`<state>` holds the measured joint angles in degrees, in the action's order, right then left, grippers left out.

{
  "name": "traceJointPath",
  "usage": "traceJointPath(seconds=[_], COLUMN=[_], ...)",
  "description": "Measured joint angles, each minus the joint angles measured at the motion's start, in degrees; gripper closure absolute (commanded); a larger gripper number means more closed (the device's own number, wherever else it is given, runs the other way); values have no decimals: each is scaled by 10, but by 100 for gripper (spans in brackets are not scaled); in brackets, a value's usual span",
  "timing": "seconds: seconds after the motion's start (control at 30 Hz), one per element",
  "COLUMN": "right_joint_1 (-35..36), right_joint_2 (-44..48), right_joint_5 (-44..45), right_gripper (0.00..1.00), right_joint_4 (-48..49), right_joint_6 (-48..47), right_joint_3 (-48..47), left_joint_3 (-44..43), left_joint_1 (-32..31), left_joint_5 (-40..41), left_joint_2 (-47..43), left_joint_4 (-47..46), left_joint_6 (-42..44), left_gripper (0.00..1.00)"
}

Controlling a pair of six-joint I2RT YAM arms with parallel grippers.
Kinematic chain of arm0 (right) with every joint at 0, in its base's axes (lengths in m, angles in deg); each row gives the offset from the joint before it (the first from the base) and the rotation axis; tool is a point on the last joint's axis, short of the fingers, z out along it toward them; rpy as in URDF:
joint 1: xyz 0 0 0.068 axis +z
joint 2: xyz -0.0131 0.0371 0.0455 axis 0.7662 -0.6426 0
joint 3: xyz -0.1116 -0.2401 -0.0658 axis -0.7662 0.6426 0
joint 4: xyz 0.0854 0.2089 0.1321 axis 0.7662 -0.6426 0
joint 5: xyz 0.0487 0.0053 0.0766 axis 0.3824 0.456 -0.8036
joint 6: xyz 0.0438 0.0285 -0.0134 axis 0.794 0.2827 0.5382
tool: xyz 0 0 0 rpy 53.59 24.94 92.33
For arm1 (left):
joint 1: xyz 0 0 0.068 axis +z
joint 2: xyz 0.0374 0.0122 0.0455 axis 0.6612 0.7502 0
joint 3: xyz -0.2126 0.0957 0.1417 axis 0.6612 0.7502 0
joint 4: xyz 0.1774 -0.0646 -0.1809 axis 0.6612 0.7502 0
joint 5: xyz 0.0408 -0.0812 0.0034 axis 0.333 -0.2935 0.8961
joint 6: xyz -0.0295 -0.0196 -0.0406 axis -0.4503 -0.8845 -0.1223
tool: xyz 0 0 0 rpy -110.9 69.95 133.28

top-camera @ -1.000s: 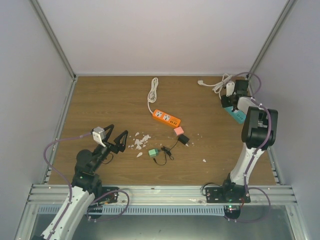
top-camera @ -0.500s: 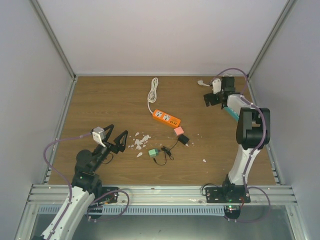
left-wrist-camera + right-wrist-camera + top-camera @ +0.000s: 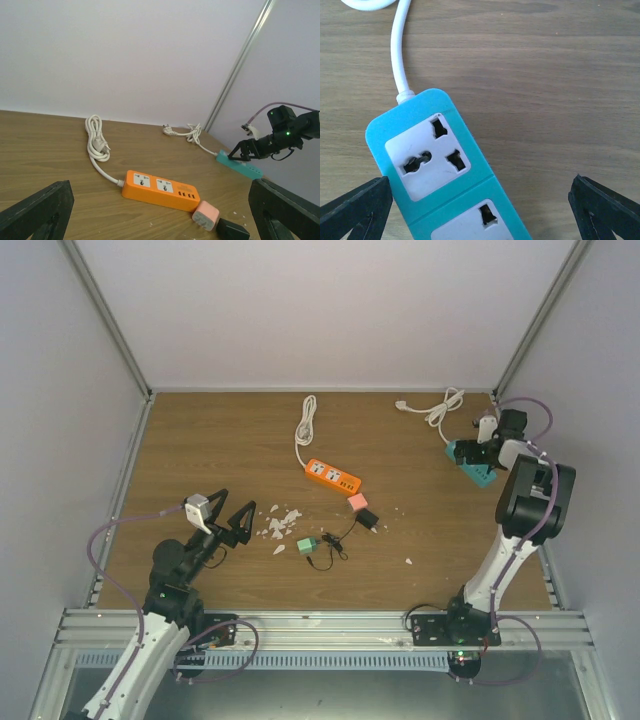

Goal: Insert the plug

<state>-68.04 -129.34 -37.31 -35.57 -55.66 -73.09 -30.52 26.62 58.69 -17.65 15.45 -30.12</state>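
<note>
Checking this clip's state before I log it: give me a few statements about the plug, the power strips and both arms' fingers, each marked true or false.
1. The right fingers stand wide open over the teal power strip. True.
2. The black plug sits in a socket of the teal strip. False: the black plug lies on the table next to the pink block, and the teal sockets in view are empty.
3. The left fingers hold the green block. False: the left fingers are open and empty, and the green block lies on the table.
4. The orange power strip has its white cord coiled beyond it. True.
</note>
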Motion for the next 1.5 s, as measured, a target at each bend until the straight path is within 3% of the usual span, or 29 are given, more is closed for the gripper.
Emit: traceJointPath(seconds=[0.43, 0.5, 0.63, 0.83, 1.1, 1.27, 1.5], right_joint_1=[23, 25, 26, 39, 90, 172, 306], right_joint_2=[-27, -31, -32, -32, -25, -25, -49], right_joint_5=[-9, -3, -1, -4, -4, 2, 19], right_gripper=[1, 11, 53, 75, 76, 76, 76], right_joint_4=[6, 9, 12, 14, 30, 25, 14], right_joint_6=[-10, -12, -15, -16, -27, -48, -72], right_joint_3=[0, -1, -1, -1, 9, -7, -101], left_joint_3=[2, 2, 2, 2, 2, 2, 2], left_joint_1=[0, 0, 0, 0, 0, 0, 0], left_joint_5=[0, 0, 0, 0, 0, 0, 0], left_joint_2=[0, 0, 0, 0, 0, 0, 0], left_joint_4=[0, 0, 0, 0, 0, 0, 0], left_joint_6=[0, 0, 0, 0, 0, 0, 0], left_gripper=[1, 1, 1, 1, 1, 1, 1])
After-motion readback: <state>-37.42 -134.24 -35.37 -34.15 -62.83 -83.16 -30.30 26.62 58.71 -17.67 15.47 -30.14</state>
